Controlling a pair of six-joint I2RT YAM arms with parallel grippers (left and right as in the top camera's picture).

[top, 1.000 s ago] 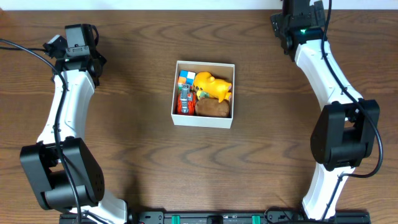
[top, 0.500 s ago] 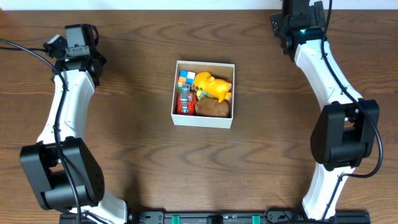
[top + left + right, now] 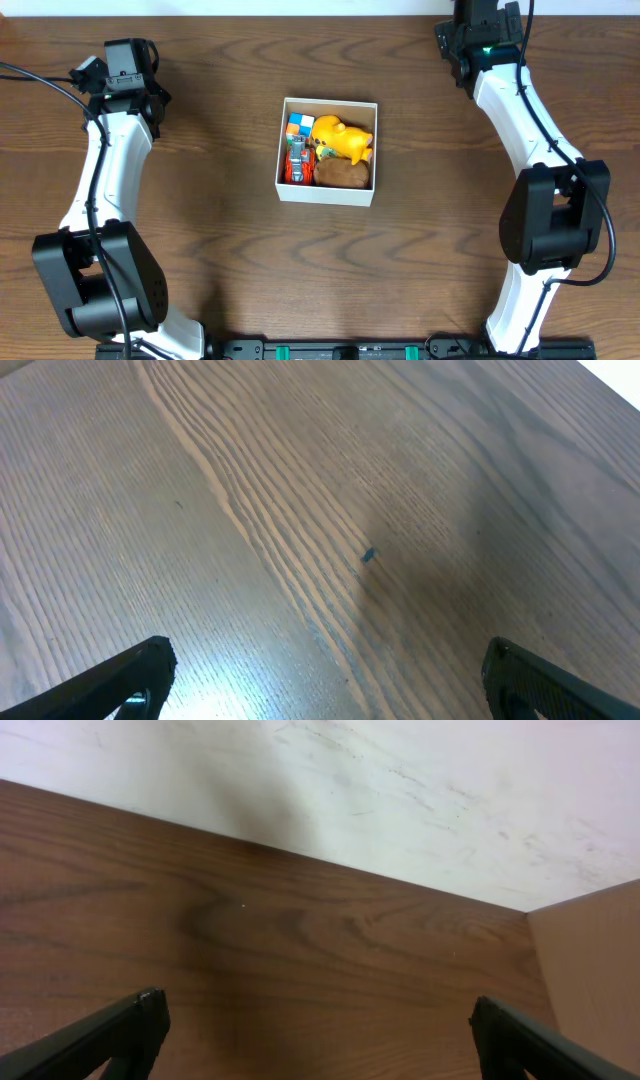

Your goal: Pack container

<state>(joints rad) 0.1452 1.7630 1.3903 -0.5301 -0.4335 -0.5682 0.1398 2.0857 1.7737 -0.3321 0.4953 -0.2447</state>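
Since both arms stand at the far corners, well apart from the load, I enter the items by size. Table (image 3: pixel 200 230): dark wood grain, bearing everything. Left arm (image 3: pixel 100 180) and right arm (image 3: pixel 522 112): each held wide of the middle, which I judge leaves the box unshadowed for the overhead camera. Container (image 3: pixel 326 195): white-walled square box, centre of the table, upright, open at the top. Yellow toy animal (image 3: pixel 340 138): inside, right rear, lying over its neighbours. Brown plush toy (image 3: pixel 343 174): inside, front right. Red toy vehicle (image 3: pixel 295 163): inside, along the left wall. Coloured cube (image 3: pixel 299 124): inside, rear left corner. Left gripper (image 3: pixel 325 680): fingers spread, nothing between, bare wood below. Right gripper (image 3: pixel 318 1030): likewise spread and empty, facing the table's edge. No loose toys show on the table; I judge packing complete.
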